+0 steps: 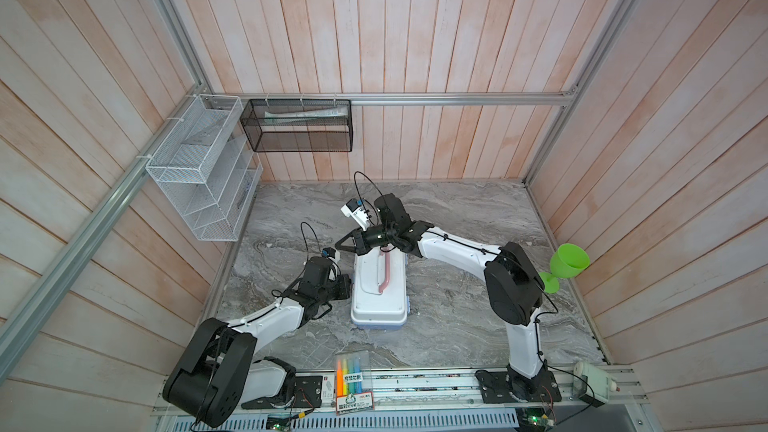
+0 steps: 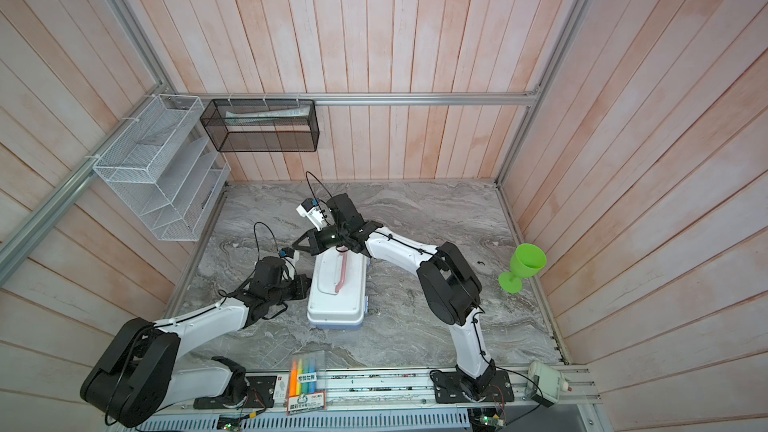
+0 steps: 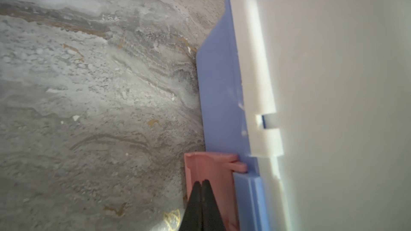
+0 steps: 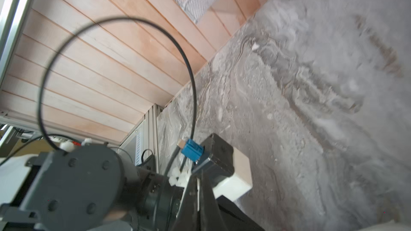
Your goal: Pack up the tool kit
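The tool kit (image 1: 379, 292) sits in the middle of the counter (image 1: 457, 326) with its lid down, so packing looks nearly done, with the pink latch (image 3: 209, 167) apparently not yet fastened, the left jaws pressed together at it and the right jaws together, empty, above the kit's far end.

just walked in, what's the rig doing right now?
The tool kit case sits on the marble table with its white lid down. The left gripper is shut, with its tips at the pink side latch, which does not look snapped over the lid yet. The right gripper, shut and empty, hangs over the case's far end. No loose tools show.
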Available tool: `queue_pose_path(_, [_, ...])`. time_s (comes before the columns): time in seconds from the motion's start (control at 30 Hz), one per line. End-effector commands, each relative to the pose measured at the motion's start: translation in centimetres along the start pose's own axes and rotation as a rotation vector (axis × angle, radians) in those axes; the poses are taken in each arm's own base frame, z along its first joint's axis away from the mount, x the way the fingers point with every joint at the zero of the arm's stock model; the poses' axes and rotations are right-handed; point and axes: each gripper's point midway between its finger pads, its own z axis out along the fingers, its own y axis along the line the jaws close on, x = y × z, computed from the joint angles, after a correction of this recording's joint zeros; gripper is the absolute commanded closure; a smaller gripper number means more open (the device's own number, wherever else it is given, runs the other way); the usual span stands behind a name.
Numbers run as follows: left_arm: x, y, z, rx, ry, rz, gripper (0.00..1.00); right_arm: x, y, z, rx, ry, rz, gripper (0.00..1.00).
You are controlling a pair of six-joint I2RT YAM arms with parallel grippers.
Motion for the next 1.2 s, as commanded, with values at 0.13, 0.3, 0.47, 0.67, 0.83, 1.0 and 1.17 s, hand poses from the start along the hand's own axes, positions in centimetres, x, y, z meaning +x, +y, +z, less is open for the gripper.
queue_pose_path(0.13, [-2.1,1.3,-2.1,-0.055,-0.032,-0.137,0.84,-3.3,-1.0,-7.4,0.328,-0.095,-0.078,0.87])
queue_pose_path(0.3, [-4.2,-1.2,-4.3,0.026,-0.090,-0.086,0.82,0.8,-4.6,-14.4,0.572,-0.098,0.011,0.94])
queue_pose_path(0.47, [-4.5,-0.5,-5.7,-0.026,-0.126,-0.089,0.83,5.9,-6.2,-17.8,0.717,-0.031,0.069,1.00])
queue_pose_path(0.67, [-3.8,0.0,-6.1,-0.046,-0.120,-0.107,0.87,7.6,-6.7,-16.1,0.680,0.030,0.077,1.00])
queue_pose_path(0.83, [-3.5,0.0,-6.6,-0.042,-0.130,-0.112,0.88,6.4,-6.5,-13.6,0.645,0.058,0.031,1.00])
queue_pose_path(1.0, [-3.5,-0.6,-6.8,-0.009,-0.132,-0.114,0.88,5.7,-6.1,-10.0,0.586,0.092,-0.008,1.00])
queue_pose_path(1.17, [-3.8,-1.1,-7.0,0.007,-0.122,-0.100,0.88,4.8,-5.8,-7.3,0.568,0.124,-0.046,1.00])
